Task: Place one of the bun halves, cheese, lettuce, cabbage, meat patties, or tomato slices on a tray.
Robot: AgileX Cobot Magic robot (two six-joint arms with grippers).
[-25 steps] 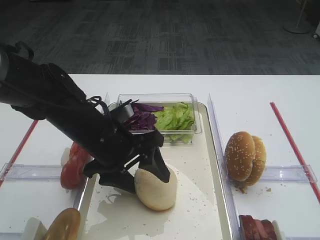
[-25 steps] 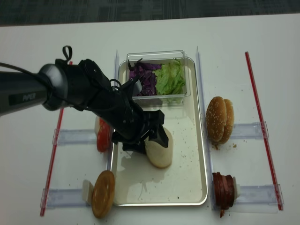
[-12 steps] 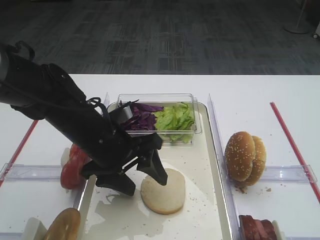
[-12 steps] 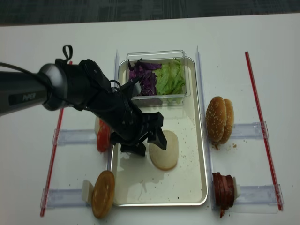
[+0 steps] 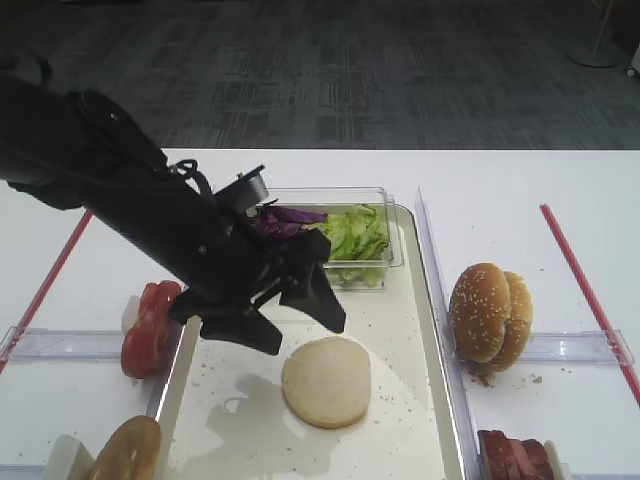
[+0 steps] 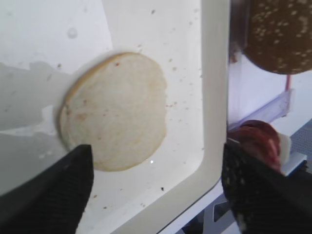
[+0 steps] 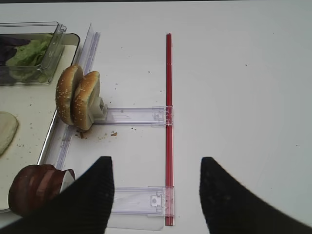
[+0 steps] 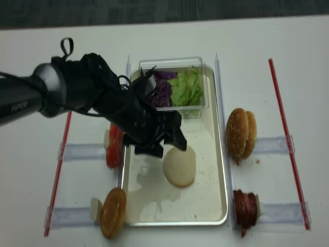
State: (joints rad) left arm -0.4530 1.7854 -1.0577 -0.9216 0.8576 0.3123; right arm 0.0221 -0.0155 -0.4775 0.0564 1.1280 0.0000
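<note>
The flat pale bun half (image 5: 326, 381) (image 8: 179, 166) (image 6: 114, 111) lies cut face up on the cream tray (image 5: 402, 320) (image 8: 212, 170) (image 6: 214, 97). My left gripper (image 5: 285, 318) (image 8: 162, 145) (image 6: 155, 151) hovers just above and behind it, open, with nothing between its fingers. Lettuce (image 5: 350, 237) and purple cabbage (image 5: 287, 220) fill a clear tub at the tray's far end. Tomato slices (image 5: 148, 325) stand left of the tray and meat patties (image 5: 515, 455) (image 7: 34, 187) to its right. My right gripper (image 7: 156, 163) is open over bare table near a red strip (image 7: 168, 122).
Two sesame-seeded bun halves (image 5: 490, 312) (image 7: 78, 97) stand on edge in a clear holder right of the tray. A browner domed bun (image 5: 125, 450) sits at the near left. Clear plastic rails and red strips lie on both sides of the table.
The bun half, propped on edge between the left fingers a second ago, has dropped flat on the tray. The left gripper has lifted and drawn back toward the tub.
</note>
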